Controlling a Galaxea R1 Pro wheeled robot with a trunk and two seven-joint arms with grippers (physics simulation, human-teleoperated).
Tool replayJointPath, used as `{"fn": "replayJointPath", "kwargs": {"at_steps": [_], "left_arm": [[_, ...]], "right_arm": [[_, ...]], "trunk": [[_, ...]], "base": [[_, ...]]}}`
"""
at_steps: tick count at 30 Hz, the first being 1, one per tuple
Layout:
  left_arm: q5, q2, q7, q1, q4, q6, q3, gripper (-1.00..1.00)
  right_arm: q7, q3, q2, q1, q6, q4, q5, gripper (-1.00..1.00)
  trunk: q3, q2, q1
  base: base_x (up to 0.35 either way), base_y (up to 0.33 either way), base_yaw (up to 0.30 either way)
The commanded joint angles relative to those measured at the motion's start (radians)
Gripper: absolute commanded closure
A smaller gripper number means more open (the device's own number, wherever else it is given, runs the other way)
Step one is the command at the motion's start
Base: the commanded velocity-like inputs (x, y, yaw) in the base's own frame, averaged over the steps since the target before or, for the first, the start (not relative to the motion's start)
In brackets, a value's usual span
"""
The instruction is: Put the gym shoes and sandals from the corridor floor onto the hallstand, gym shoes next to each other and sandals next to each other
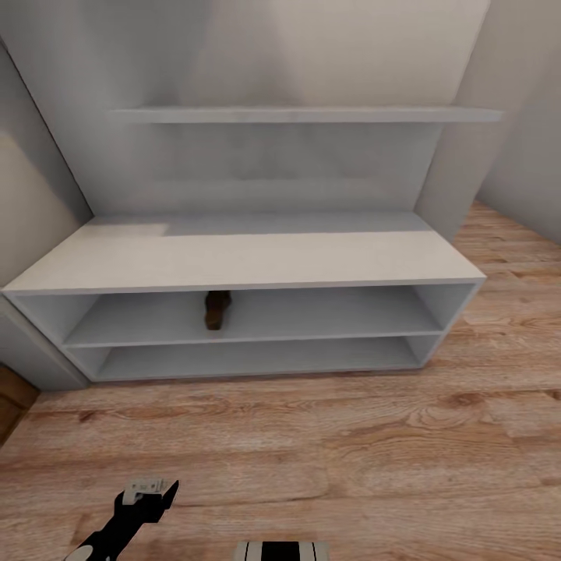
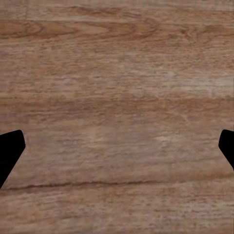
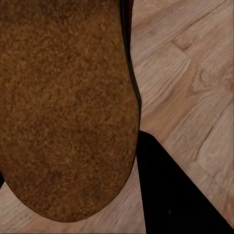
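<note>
Head view: long grey shoe rack (image 1: 241,257) stands against the wall from 9 to 3 o'clock, flat top bare, two open shelf levels below. One brown sandal (image 1: 217,309) sits on the upper shelf, near the middle, heel toward the front, set close to the shelf's front edge. A thin wall shelf (image 1: 304,114) hangs above at 12 o'clock. Wood floor (image 1: 312,436) runs in front of the rack.

Left gripper (image 1: 148,492) low at 7 o'clock, over bare planks. Left wrist view: both fingertips (image 2: 10,151) at the far edges, wide apart, nothing between them, only floor (image 2: 117,97) beneath.

Right wrist view: tan footbed of a second sandal (image 3: 66,107) very close to the lens, one dark finger (image 3: 170,195) lying alongside it, floor (image 3: 195,73) behind. Sandal looks to be carried by the right gripper, but the grip point is hidden; cannot tell if the fingers are clamped on it or how firmly.

Judged stage: second sandal on its way to join the first on the shelf. Sneakers unaccounted for here.

Risks:
- Shelf opening is low; a high approach may clip the top's front edge and knock the sandal loose
- Placing close to the shelved sandal could shove it deeper or skew it
- Early release near the shelf lip may tip the sandal back to the floor
- Unseen grip could slip during the reach
</note>
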Motion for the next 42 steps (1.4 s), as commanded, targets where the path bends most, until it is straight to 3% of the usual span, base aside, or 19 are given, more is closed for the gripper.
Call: {"fn": "replayJointPath", "kwargs": {"at_steps": [1,35,42], "left_arm": [[-0.009,-0.001,-0.006,-0.001,0.001,-0.005,0.006,-1.0],[-0.008,-0.001,-0.006,-0.001,0.002,-0.005,0.008,-1.0],[0.03,0.001,-0.007,0.0,0.002,-0.005,0.008,-1.0]], "right_arm": [[0.008,-0.004,0.0,-0.001,0.008,-0.002,-0.003,1.0],[0.007,-0.003,0.001,-0.001,0.008,-0.001,-0.003,1.0],[0.007,-0.004,0.001,-0.001,0.008,-0.001,-0.003,1.0]], "trunk": [[-0.001,0.0,0.0],[-0.001,0.0,0.0],[-0.001,0.0,0.0]], "base": [[0.0,0.24,0.0],[-0.184,0.271,0.0],[-0.112,0.279,0.0]]}}
